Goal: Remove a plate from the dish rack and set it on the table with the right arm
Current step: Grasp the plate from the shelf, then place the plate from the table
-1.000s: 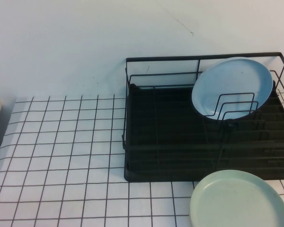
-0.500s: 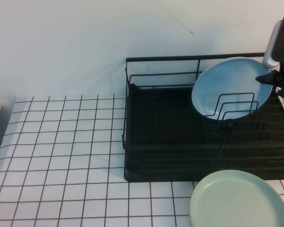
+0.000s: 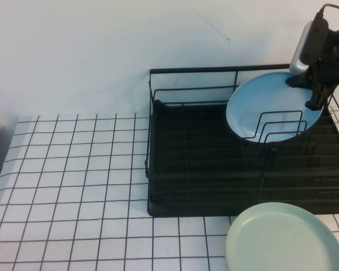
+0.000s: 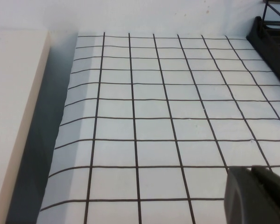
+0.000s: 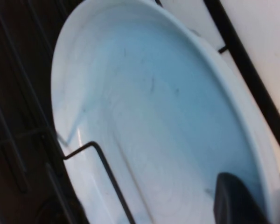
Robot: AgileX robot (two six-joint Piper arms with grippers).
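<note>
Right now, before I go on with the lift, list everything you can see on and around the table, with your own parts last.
plate: one, light sky-blue, leaning on the wire dividers at the far right of the dish rack.
dish rack: one, black wire with a black tray base, on the right half of the table.
mint-green plate: one, pale green, lying flat on the table just in front of the rack.
table: one, white with a black grid, bare squares on its left half.
wall: one, white, behind the table.
left gripper: one, dark, above the bare grid away from the rack.
right gripper: one, black, at the blue plate's upper right rim, fingers on either side of it.
</note>
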